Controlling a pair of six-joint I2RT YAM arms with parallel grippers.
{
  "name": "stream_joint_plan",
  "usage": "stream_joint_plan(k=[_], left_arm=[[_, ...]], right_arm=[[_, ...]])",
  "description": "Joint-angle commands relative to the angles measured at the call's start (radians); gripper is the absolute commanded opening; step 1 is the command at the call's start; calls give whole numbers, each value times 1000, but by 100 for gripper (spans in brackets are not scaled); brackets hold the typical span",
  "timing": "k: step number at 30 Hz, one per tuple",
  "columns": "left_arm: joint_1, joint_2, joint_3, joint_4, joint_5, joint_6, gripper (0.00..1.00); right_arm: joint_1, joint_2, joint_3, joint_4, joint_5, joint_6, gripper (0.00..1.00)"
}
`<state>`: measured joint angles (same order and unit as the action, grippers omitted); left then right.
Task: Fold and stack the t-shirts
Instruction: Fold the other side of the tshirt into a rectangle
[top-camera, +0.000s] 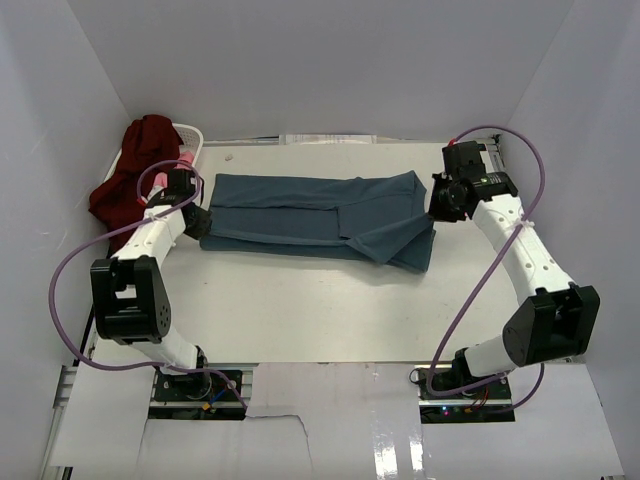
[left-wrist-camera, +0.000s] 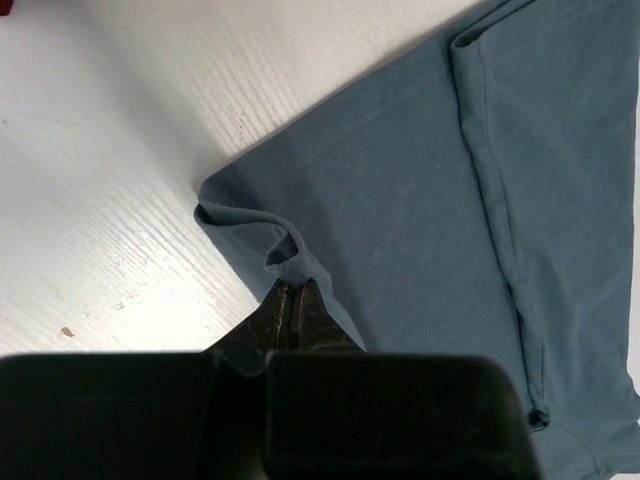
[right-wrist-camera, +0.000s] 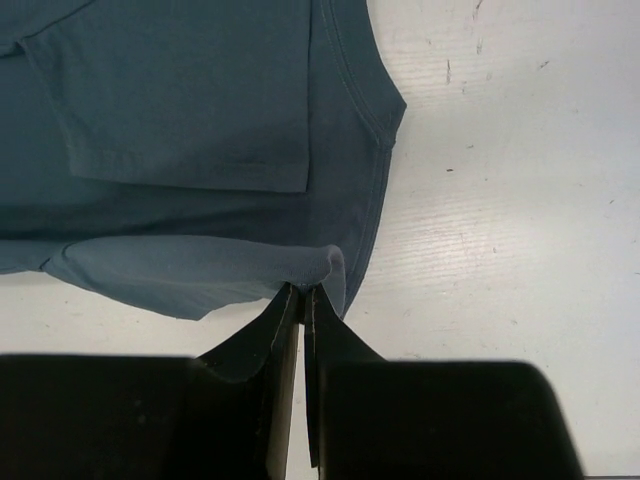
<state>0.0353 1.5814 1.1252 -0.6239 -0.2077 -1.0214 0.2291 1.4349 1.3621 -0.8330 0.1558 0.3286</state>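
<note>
While the maroon t-shirt (top-camera: 140, 165) is hanging in a heap over the rim of the white laundry basket (top-camera: 192, 133) at the far left corner, the left gripper (top-camera: 200, 222) is reaching just in front of that basket and is clamping down on the left end of the dusty teal-blue t-shirt (top-camera: 310, 215). In the left wrist view, that gripper (left-wrist-camera: 295, 298) is showing its jaws pressed together on the cloth's edge, and the hem of the shirt (left-wrist-camera: 450, 200) is puckering into a small raised loop right at the tips. The shirt is lying only partly on the white table (top-camera: 300, 310), its near edge held up by both grippers, folded into a long band that is running from left to right across the far middle of the surface, with overlapping layers bunching toward its right end. On that side, the right gripper (top-camera: 440, 205) is meeting the shirt's right edge. Seen from the right wrist, this gripper (right-wrist-camera: 303, 298) is likewise pinching shut on the fabric (right-wrist-camera: 180, 100), where a lip of cloth is curling up against the fingertips (right-wrist-camera: 280, 322) and a folded-in sleeve is resting on top of the body just beyond.
</note>
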Motion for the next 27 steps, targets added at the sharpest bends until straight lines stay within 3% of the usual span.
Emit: stream_joint_plan(k=[1, 27], left_arm=[[5, 5, 65, -2, -12, 0, 0], [5, 216, 337, -51, -33, 6, 0]], right_arm=[[-7, 16, 71, 35, -4, -20, 8], [-25, 288, 353, 12, 1, 9, 8]])
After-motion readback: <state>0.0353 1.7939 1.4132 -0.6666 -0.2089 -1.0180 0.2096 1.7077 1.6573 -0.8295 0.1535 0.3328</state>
